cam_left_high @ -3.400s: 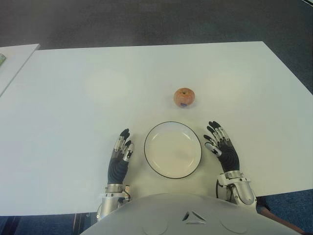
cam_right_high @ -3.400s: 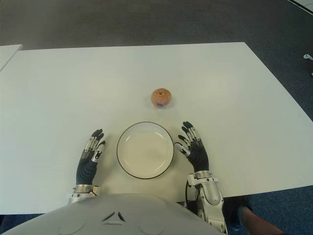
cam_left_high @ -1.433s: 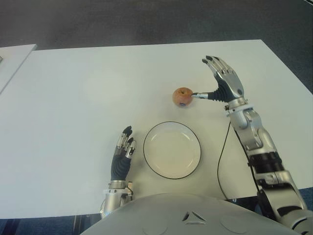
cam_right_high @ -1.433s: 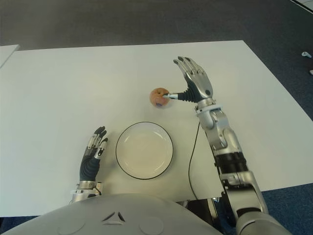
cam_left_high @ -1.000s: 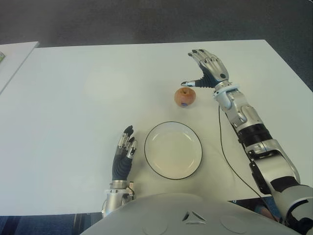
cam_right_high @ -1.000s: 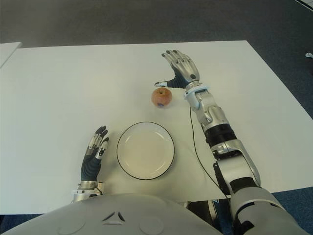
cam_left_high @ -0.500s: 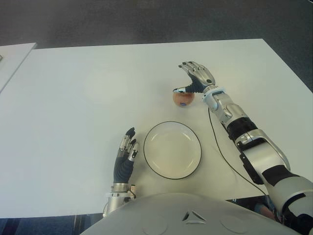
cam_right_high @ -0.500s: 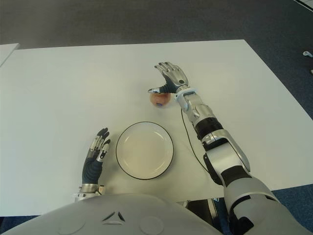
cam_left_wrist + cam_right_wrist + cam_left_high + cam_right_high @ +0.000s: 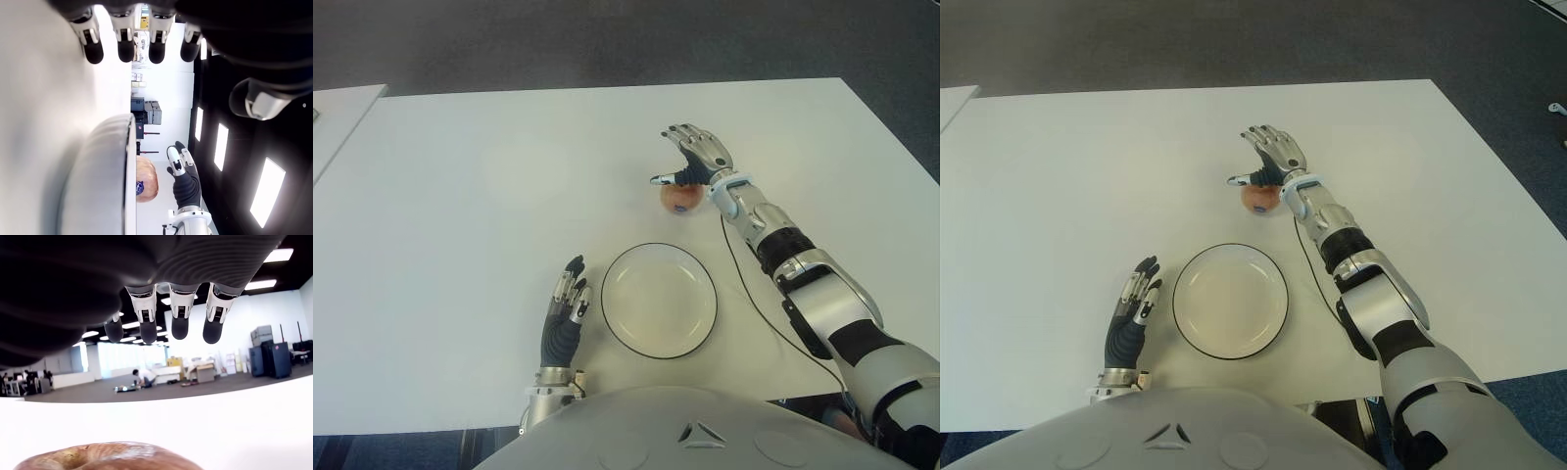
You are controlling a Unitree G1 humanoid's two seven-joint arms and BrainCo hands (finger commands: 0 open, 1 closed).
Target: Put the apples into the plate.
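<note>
Right of centre in the eye views, your right hand (image 9: 695,157) is spread over the apple (image 9: 680,198), palm down, fingers (image 9: 179,317) straight and thumb out to the left. It holds nothing: the right wrist view shows the fingertips extended well clear above the apple (image 9: 110,457), with open background visible between them and the fruit. The apple sits on the table (image 9: 460,215), just above the plate (image 9: 659,299) in the frame and apart from its rim; one apple only is visible. The plate at lower centre has nothing in it. Your left hand (image 9: 564,315) shows just left of the plate, fingers relaxed and straight, holding nothing; whether it touches the table cannot be told. Step in hand, as judged: reach complete, grasp not yet made, so the task is at its early stage. Next move calls for lowering the palm until the fingers can wrap the apple's sides, then curling fingers and thumb together. Watch the thumb: it stands off to one side, and a round apple may roll away if one side closes first. After that, lift and carry it to the plate.
</note>
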